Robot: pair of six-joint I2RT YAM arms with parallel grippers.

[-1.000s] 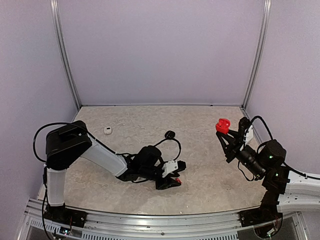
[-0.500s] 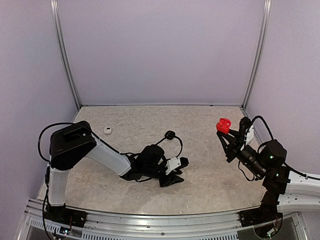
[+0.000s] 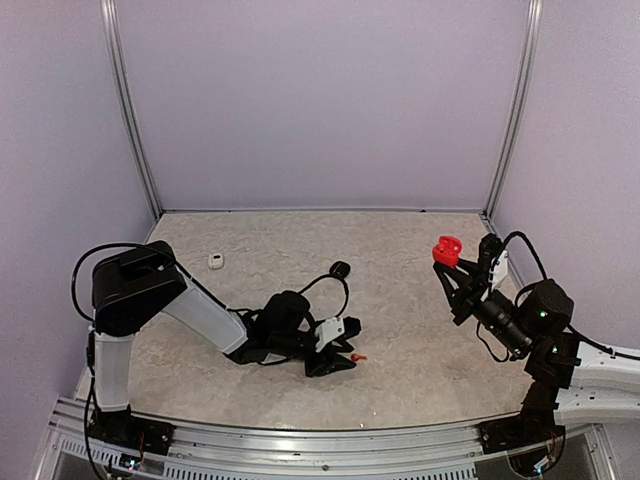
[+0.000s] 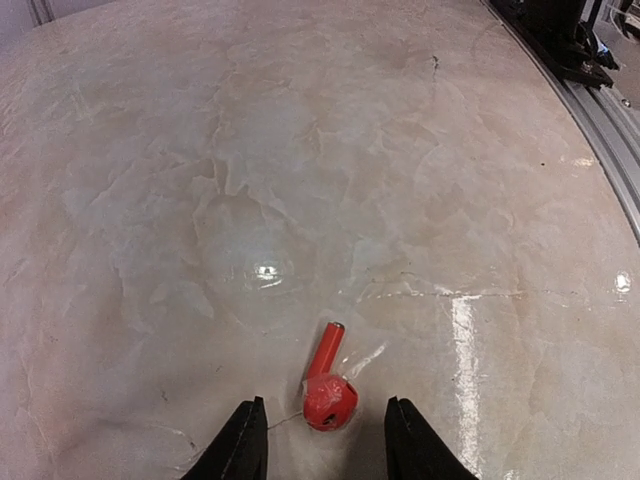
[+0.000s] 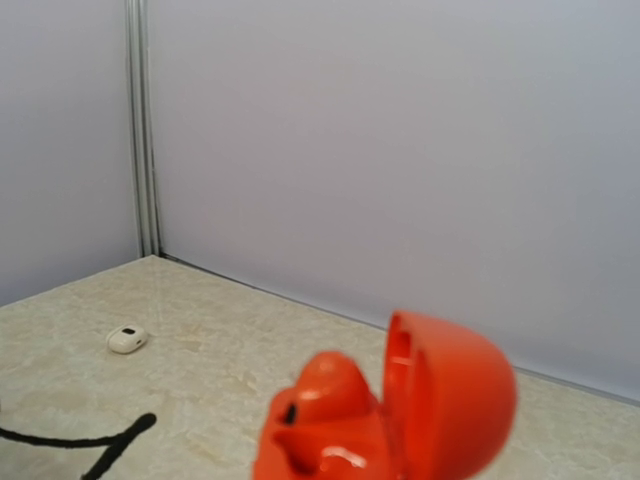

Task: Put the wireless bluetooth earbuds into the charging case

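A red earbud [image 4: 328, 385] lies on the table with its stem pointing away, its head between the tips of my left gripper [image 4: 323, 404]. The jaws are open, with a gap on each side of the earbud. In the top view the earbud [image 3: 357, 357] shows just right of the left gripper [image 3: 338, 360], low over the table. My right gripper [image 3: 457, 272] is shut on a red charging case [image 3: 446, 250], held up off the table at the right. Its lid [image 5: 450, 390] stands open, and one red earbud [image 5: 335, 385] sits inside. The right fingers are out of the wrist view.
A small white case [image 3: 216, 260] lies at the back left of the table. A black pebble-shaped case [image 3: 340, 268] sits near the middle, with the left arm's cable looping beside it. The metal frame rail [image 4: 610, 110] runs along the near edge.
The left gripper has drawn back to the left. The red earbud, hidden under it half a second ago, now shows on the table beyond its tips. The right arm and case have not moved.
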